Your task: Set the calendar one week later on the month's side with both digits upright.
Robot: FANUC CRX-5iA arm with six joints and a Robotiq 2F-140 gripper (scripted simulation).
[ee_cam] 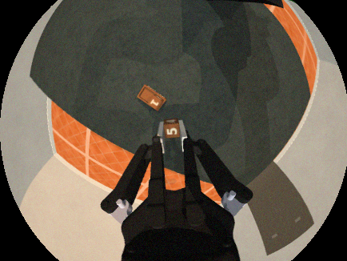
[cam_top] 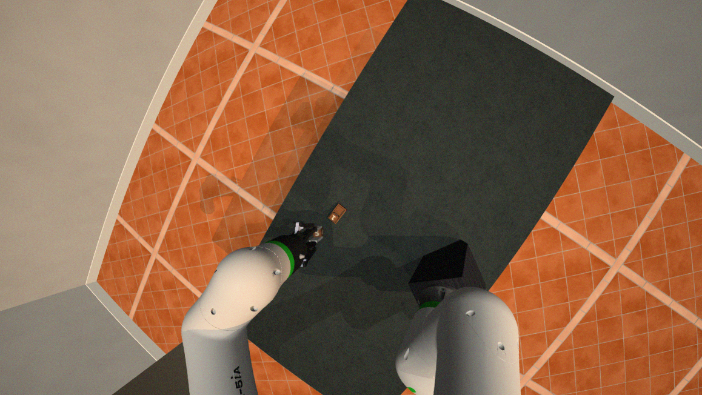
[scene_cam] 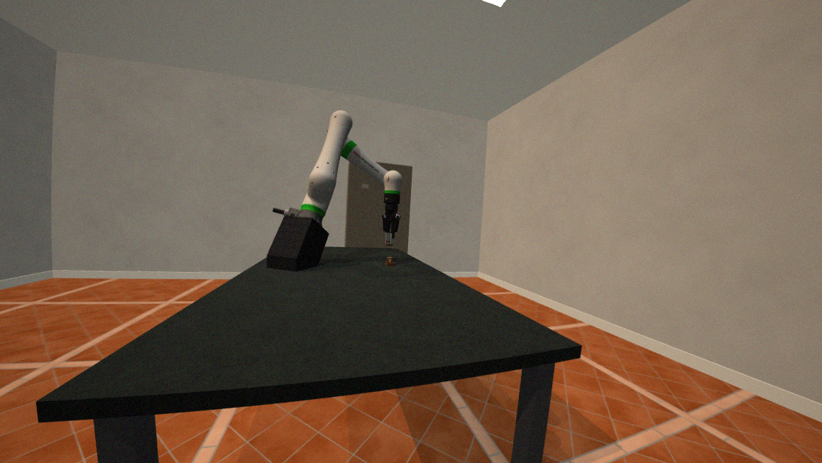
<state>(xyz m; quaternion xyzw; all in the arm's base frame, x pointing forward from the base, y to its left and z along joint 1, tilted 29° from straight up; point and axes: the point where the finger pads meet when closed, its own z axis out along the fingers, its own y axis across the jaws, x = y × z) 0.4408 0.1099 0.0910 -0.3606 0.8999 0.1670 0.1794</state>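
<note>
Calendar cube [ee_cam: 172, 130] with a white 5 on its brown face sits clamped between my gripper [ee_cam: 172, 126] fingertips, lifted well above the bench [scene_cam: 321, 322]. From the wrist camera I read the 5 facing me, framed by the pale finger pads on either side. In the exterior view the gripper [scene_cam: 390, 231] hangs pointing straight down, with clear air between it and the bench top.

Below, the tray [ee_cam: 151, 97] rests on the bench, a small brown rectangle with the other cube [ee_cam: 154, 101] in it, showing a 1 on top. Beside that cube the tray's other half shows only brown floor. Seen from the wrist camera, the held cube is near the tray but not over it; it hangs off to one side. From above, the tray [cam_top: 337, 213] lies just beyond the gripper [cam_top: 314, 234], closer to the bench's middle, while the gripper is nearer the bench's edge. The arm's dark base block [cam_top: 444, 267] stands well apart from the tray on the same bench.
</note>
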